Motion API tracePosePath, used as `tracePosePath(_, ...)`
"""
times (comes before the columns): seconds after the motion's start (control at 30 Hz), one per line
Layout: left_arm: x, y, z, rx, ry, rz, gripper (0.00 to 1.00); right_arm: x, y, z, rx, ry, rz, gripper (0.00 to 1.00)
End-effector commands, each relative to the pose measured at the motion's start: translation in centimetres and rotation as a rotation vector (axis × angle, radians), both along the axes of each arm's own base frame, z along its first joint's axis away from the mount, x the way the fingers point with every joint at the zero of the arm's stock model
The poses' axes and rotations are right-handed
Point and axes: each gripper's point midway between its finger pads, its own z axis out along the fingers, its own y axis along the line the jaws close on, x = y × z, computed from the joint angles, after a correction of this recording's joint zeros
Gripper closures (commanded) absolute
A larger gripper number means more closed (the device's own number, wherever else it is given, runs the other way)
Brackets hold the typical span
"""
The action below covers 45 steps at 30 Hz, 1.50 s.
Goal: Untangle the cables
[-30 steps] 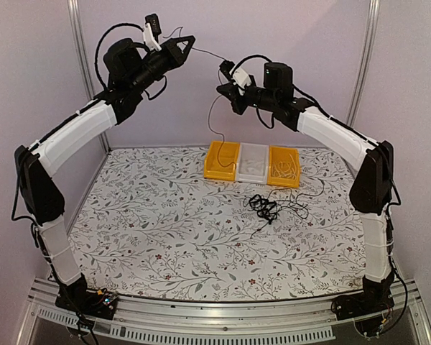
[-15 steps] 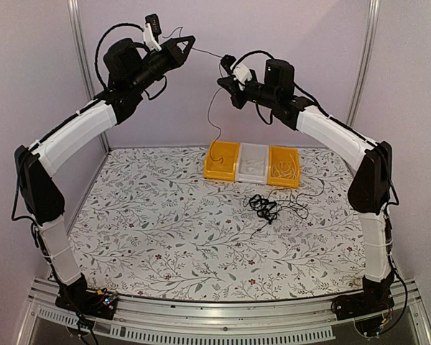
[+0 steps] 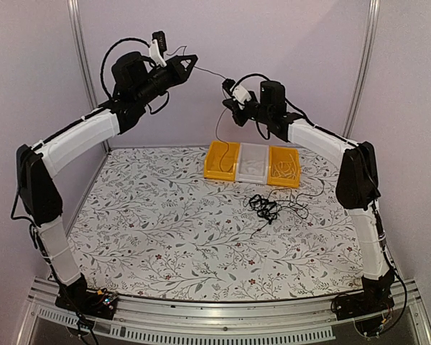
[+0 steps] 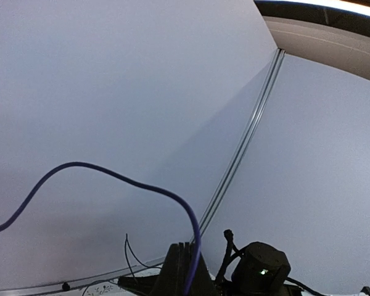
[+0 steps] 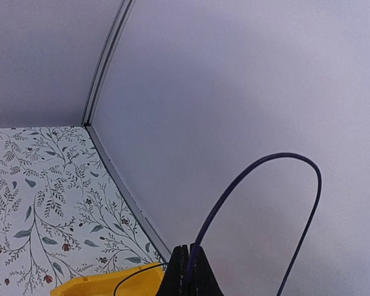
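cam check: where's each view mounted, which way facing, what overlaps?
Top external: above and behind the bases, looking down over the table; both arms, left gripper, right gripper show.
Left wrist: raised, facing wall and right arm; left gripper shut at bottom edge.
Right wrist: raised, facing wall corner, table, yellow tray; right gripper shut at bottom.
Shared: the cable strand both grippers hold shows in all three.

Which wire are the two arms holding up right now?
Look above the row of three bins at the far edge of the table. Between the left gripper and right gripper runs one thin dark cable, curving loosely in mid-air, unlike the knotted clump lying on the table.
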Motion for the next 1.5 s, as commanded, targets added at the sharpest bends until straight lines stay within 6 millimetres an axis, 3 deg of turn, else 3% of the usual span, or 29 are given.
tracePosePath(0.0, -0.1, 1.4, -2.2, 0.038, 0.058, 0.085, 1.0, 2.2, -0.9, -7.6, -0.07, 0.111, -0.036, 1.0)
tracePosePath(0.2, 0.2, 2.5, -6.6, 0.087, 0.15, 0.145, 1.0, 2.6, -0.8, -13.7, -0.144, 0.201, -0.014, 1.0)
tracePosePath(0.47, 0.2, 2.0, -10.0, 0.132, 0.209, 0.163, 1.0, 0.7, -0.6, -20.7, -0.271, 0.35, 0.06, 1.0)
tracePosePath(0.67, 1.2, 1.5, -13.0, 0.169, 0.262, 0.229, 1.0, -1.0, -0.8, -23.0, -0.32, 0.421, 0.104, 0.99)
tracePosePath(0.77, 2.1, 2.3, -14.6, 0.199, 0.313, 0.348, 1.0, -1.7, -0.4, -23.4, -0.341, 0.436, 0.116, 0.9)
tracePosePath(0.9, 2.4, 4.4, -15.2, 0.194, 0.333, 0.492, 1.0, -3.2, -0.3, -22.7, -0.361, 0.459, 0.137, 0.61)
tracePosePath(0.97, 2.6, 4.7, -15.3, 0.198, 0.328, 0.516, 1.0, -4.3, -0.8, -22.4, -0.37, 0.48, 0.145, 0.54)
tracePosePath(1.17, 3.3, 1.9, -16.9, 0.204, 0.332, 0.399, 1.0, -6.5, -2.6, -20.1, -0.387, 0.473, 0.135, 0.51)
tracePosePath(1.23, 3.3, 0.6, -17.5, 0.197, 0.336, 0.338, 1.0, -6.8, -2.8, -18.4, -0.37, 0.458, 0.131, 0.51)
tracePosePath(1.37, 2.2, -1.9, -16.0, 0.212, 0.249, 0.26, 1.0, -6.9, -2.7, -14.5, -0.282, 0.449, 0.148, 0.52)
tracePosePath(1.47, 1.7, -2.6, -14.7, 0.221, 0.213, 0.26, 1.0, -7.7, -1.8, -11.9, -0.229, 0.437, 0.216, 0.5)
